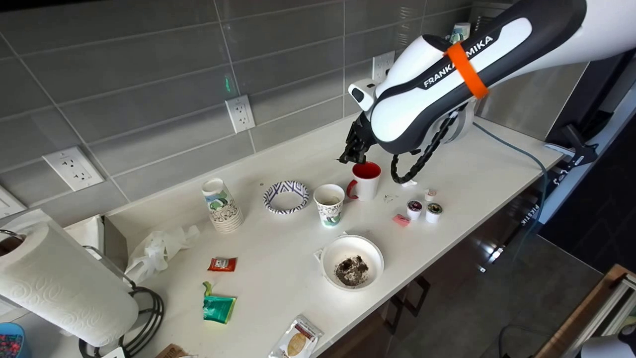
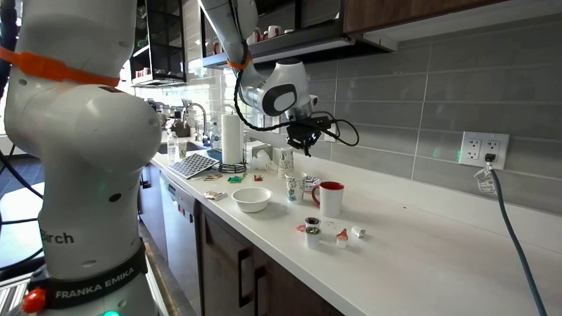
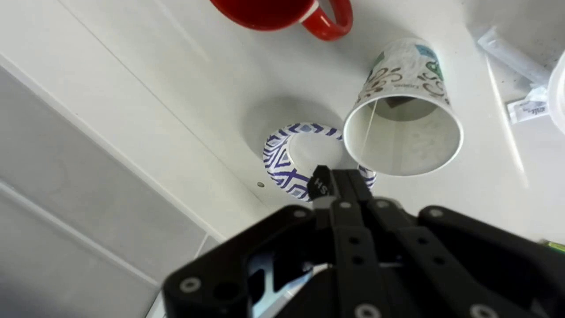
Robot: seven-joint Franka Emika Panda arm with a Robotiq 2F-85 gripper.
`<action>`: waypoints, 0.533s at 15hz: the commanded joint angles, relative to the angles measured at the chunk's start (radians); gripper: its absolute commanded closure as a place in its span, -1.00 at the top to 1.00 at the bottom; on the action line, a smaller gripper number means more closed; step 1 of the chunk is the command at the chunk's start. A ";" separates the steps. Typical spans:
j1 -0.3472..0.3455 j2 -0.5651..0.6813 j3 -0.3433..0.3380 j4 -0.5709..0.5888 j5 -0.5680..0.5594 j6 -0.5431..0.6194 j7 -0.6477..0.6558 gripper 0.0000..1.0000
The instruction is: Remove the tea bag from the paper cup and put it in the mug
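i get glare off tiles [image 2: 193,90] near the far end of the table [image 2: 421,263] in an exterior view; my wrist view has soft shadow beside the patterned bowl [image 3: 311,152] and a slightly blurred gripper [image 3: 346,176].

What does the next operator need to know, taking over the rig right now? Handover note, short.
Gripper: shut, raised off the counter. A dark lettered tab sits at its tip, probably the tea tag; I can't confirm it is pinched.
Paper cup: upright on the counter. The tea bag, a dark patch, appears to lie at its bottom; the string runs up to the rim.
Mug: upright beside the cup, red inside.
Done: no transfer yet; bag not out of the cup.
Left: check the hold, lift the bag clear of the rim, carry it over the mug, lower and release.
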 commanded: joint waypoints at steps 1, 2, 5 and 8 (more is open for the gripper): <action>0.017 -0.033 -0.003 0.010 -0.025 -0.048 0.020 -1.00; 0.020 -0.037 -0.005 0.014 -0.026 -0.049 0.022 -1.00; 0.025 -0.048 -0.007 0.022 -0.029 -0.050 0.022 -1.00; 0.027 -0.056 -0.009 0.031 -0.041 -0.054 0.027 -1.00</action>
